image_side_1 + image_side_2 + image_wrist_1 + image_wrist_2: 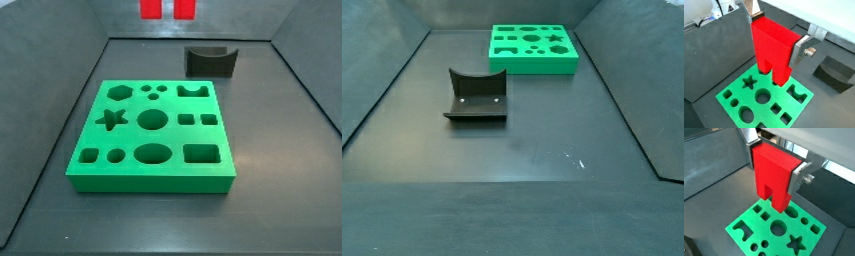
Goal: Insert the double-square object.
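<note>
My gripper (pixel 775 37) is shut on the double-square object (pixel 771 50), a bright red block with two legs pointing down. Both wrist views show the silver fingers (pixel 799 52) clamped on its two sides near the solid top. The gripper (pixel 776 165) holds the block (pixel 771 178) upright in the air, above the green board (pixel 729 91) with its several shaped holes. The legs do not touch the board (pixel 751 218). In a side view only the two red leg ends (pixel 167 9) show, high over the board (pixel 154 185); the gripper is out of frame there.
The dark fixture (pixel 211 60) stands on the floor beyond the board, and also shows in a side view (pixel 476 95) and a wrist view (pixel 834 72). The green board (pixel 533 62) lies on the dark floor. Sloping dark grey walls enclose the floor.
</note>
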Robot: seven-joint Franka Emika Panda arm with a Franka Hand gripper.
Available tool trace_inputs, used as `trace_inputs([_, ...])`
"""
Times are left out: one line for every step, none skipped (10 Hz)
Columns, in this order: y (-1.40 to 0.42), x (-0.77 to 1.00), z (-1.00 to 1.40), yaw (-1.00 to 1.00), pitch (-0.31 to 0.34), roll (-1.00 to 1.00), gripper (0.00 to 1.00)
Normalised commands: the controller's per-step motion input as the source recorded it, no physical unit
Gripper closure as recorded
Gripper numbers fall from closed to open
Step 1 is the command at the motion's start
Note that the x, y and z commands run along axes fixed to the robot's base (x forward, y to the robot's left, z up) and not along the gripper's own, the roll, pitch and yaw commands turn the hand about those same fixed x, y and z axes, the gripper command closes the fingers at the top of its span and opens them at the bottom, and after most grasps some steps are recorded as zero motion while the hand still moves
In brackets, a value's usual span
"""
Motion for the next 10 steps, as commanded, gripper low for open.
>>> trace_inputs([0.02, 0.20, -0.74, 0.00, -0.026, 0.00, 1.00])
trace_inputs([0.00, 0.15, -0.71, 0.00, -0.031, 0.01, 1.00])
trace_inputs([0.03, 0.15, -0.65, 0.00, -0.030, 0.00, 1.00])
trace_inputs([0.03, 0.15, -0.62, 0.00, -0.033, -0.02, 1.00])
trace_inputs([0.00, 0.13, -0.62, 0.00, -0.050, 0.00, 1.00])
trace_inputs([0.00, 0.09, -0.61, 0.00, -0.071, 0.00, 1.00])
trace_inputs([0.00, 0.09, -0.58, -0.01, -0.077, 0.00, 1.00])
trace_inputs([0.00, 0.12, -0.57, -0.01, -0.040, 0.05, 1.00])
trace_inputs([0.00, 0.09, -0.59, 0.00, -0.060, 0.06, 1.00])
trace_inputs([0.00, 0.07, -0.54, 0.00, -0.034, 0.07, 1.00])
